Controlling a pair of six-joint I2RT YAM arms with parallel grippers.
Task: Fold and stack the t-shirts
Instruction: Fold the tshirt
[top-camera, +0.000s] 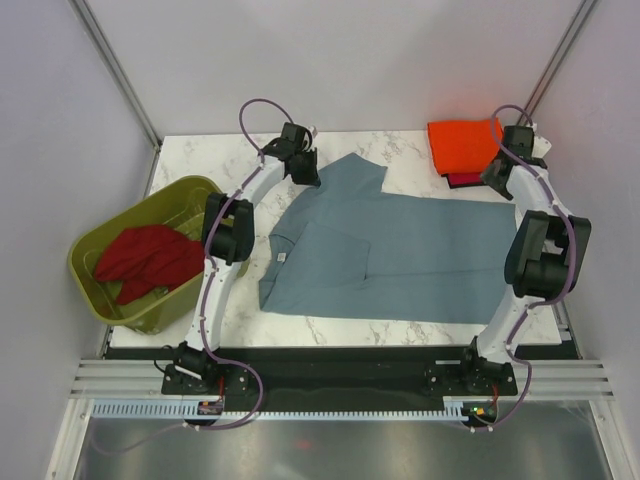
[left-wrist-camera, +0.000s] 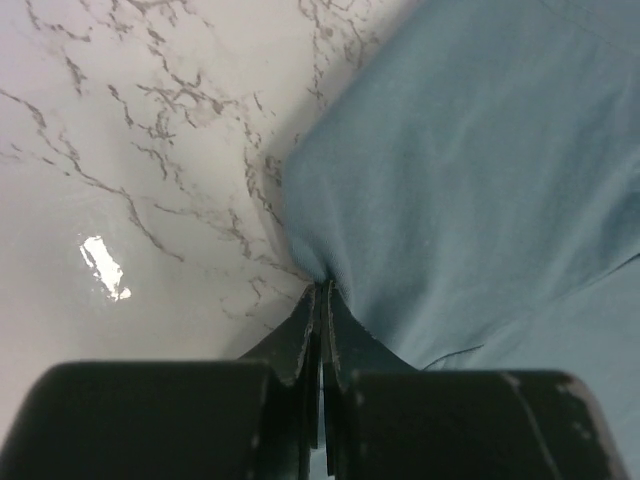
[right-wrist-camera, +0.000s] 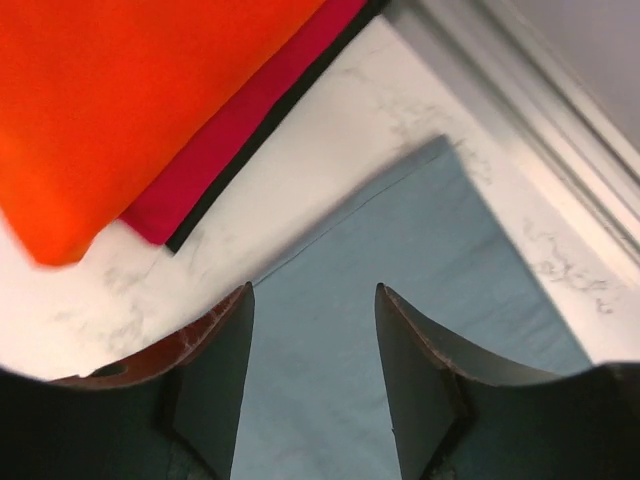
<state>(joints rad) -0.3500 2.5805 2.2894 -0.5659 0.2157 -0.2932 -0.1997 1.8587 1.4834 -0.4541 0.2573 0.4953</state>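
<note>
Spread across the middle of the marble table (top-camera: 200, 160): the slate blue-grey t-shirt (top-camera: 400, 250), collar end to the left, one sleeve pointing toward the far edge. At that far left sleeve, the left gripper (left-wrist-camera: 320, 290), jaws pressed together with a bit of the shirt's edge nipped between the tips (cloth drawn into a small pucker right there). Bare marble to the left of the pinch, blue-grey cloth to the right.

Over the shirt's far right corner, the right gripper (right-wrist-camera: 315, 290), jaws standing apart with nothing between them, only the cloth corner seen below. Not touching the cloth but above it, how far: cannot tell.

Just beyond that corner, at the far right of the table, the bright orange t-shirt (top-camera: 462, 145), folded and lying on top of the folded magenta-red t-shirt (right-wrist-camera: 240, 130), with a strip of the lower one showing along the near side.

At the left edge of the table, the olive-green tub (top-camera: 190, 190), with the dark red t-shirt (top-camera: 145, 258) bunched inside.
</note>
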